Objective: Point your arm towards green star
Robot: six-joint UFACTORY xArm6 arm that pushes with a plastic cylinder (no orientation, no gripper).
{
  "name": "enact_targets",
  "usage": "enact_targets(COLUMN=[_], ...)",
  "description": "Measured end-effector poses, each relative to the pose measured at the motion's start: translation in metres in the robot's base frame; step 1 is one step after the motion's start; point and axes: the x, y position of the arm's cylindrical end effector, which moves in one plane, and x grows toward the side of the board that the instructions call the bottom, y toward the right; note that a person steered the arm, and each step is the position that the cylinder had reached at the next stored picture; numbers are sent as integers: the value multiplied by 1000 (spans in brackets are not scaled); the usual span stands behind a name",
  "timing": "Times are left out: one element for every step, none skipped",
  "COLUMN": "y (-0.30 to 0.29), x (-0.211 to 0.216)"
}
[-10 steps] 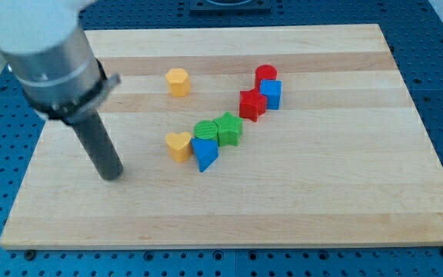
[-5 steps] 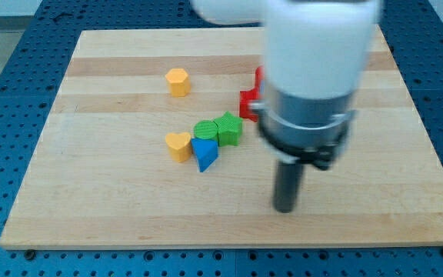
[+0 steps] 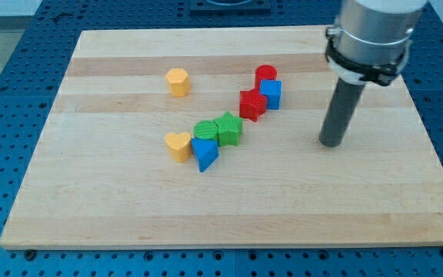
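The green star sits near the middle of the wooden board, touching a green round block on its left. My tip rests on the board well to the right of the green star, with bare wood between them. The dark rod rises from the tip toward the view's top right.
A blue triangle and a yellow heart lie left and below the green star. A red star, a blue block and a red cylinder cluster up and right of it. A yellow block stands apart at upper left.
My tip has swept from the board's left side across the bottom to the right, then up and right to its present spot. The blocks have not moved.
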Motion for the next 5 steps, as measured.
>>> enact_targets(y=[-25,-30,-63,-94,-121], x=[0,0,0,0,-2])
